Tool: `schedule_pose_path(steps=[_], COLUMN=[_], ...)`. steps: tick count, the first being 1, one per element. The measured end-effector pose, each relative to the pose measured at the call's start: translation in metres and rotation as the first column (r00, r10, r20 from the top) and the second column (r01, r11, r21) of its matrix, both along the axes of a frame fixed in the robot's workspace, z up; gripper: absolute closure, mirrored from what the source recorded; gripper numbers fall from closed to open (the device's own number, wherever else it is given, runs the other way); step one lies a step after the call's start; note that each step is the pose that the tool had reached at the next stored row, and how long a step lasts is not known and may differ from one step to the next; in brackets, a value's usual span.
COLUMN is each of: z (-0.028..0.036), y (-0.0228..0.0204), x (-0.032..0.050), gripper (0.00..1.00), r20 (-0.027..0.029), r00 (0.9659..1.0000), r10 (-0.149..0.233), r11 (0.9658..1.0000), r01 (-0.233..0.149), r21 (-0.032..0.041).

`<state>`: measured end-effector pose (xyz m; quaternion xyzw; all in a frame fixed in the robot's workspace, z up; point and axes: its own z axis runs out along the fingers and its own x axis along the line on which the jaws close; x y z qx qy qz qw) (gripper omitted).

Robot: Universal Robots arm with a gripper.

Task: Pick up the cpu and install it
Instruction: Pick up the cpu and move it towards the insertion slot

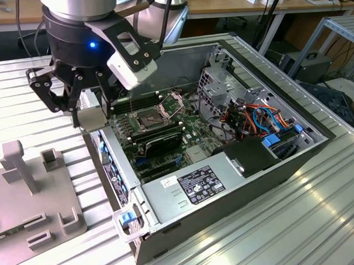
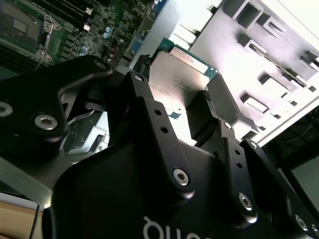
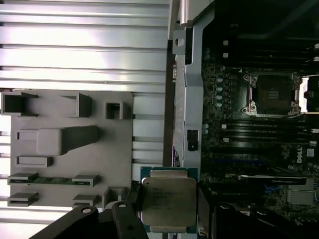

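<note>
Gripper (image 2: 180, 92) links sit closest to you in both wrist views; its fingers are drawn in to the width of the cpu (image 3: 168, 201) and clamp its opposite edges, leaving the metallic face uncovered. Note that the cpu hangs flat, clear of any surface, roughly over the side wall of the computer case (image 3: 192, 89), between the grey fixture tray (image 3: 75, 149) and the open socket (image 3: 273, 93). Edge grip likely protects the contacts underneath.

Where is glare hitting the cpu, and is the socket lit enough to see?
In the second wrist view the cpu catches a bright reflection and the grey fixture beyond it is washed out; in the first wrist view the cpu is evenly lit and the socket is shaded but visible.
</note>
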<state>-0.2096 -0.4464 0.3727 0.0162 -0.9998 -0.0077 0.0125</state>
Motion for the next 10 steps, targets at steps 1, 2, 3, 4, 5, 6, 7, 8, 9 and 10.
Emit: schedule_pose_path(steps=[1,2,3,4,5,6,7,8,9,10], z=[0.0000,0.0000,0.0000,0.0000,0.0000,0.0000,0.0000,0.0000,0.0001,0.0000], y=[0.0000,0.0000,0.0000,0.0000,0.0000,0.0000,0.0000,0.0000,0.0000,0.0000], x=[0.0025,0.0051,0.0070,0.0114,0.0137,0.0150,0.0159,0.0164,0.0165,0.0166], gripper=[0.45,0.45,0.45,0.45,0.45,0.45,0.45,0.45,0.45,0.45], r20=[0.0000,-0.0001,0.0000,0.0000,-0.0001,-0.0001,0.0000,0.0000,-0.0001,-0.0001], r00=[1.0000,1.0000,1.0000,1.0000,1.0000,1.0000,1.0000,1.0000,1.0000,1.0000], r10=[0.000,0.000,0.000,0.000,0.000,0.000,0.000,0.000,0.000,0.000], r11=[1.0000,1.0000,1.0000,1.0000,1.0000,1.0000,1.0000,1.0000,1.0000,1.0000], r01=[0.000,0.000,0.000,0.000,0.000,0.000,0.000,0.000,0.000,0.000], r21=[0.0000,-0.0001,0.0000,-0.0001,-0.0001,-0.0001,0.0000,-0.0001,-0.0001,0.0000])
